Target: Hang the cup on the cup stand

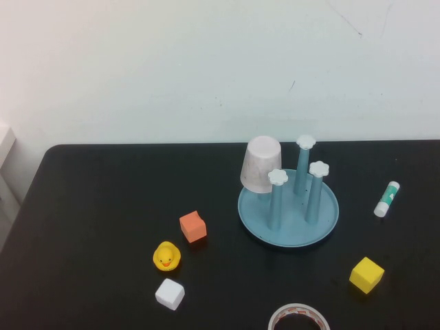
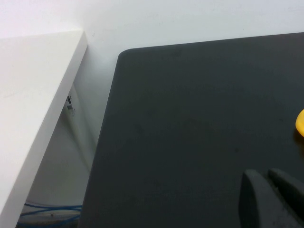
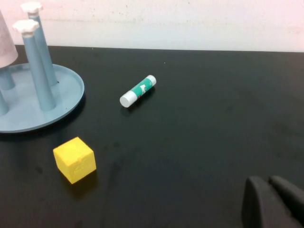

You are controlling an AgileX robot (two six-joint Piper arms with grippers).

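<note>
Left gripper [image 2: 270,199] hovers over bare black table [image 1: 96,206] at the left edge, fingers pressed together, holding nothing. Mid-table, the pale pink cup [image 1: 261,163] hangs upside down on a rear peg of the light blue cup stand [image 1: 289,210]; the task looks complete. Right gripper [image 3: 273,202] rests near a yellow cube [image 3: 74,159] and glue stick [image 3: 138,90], fingers closed, empty.

We see the pale pink cup [image 1: 261,164] upside down, tilted on one peg of the light blue cup stand [image 1: 289,213], whose three other white-capped pegs stand bare.
</note>
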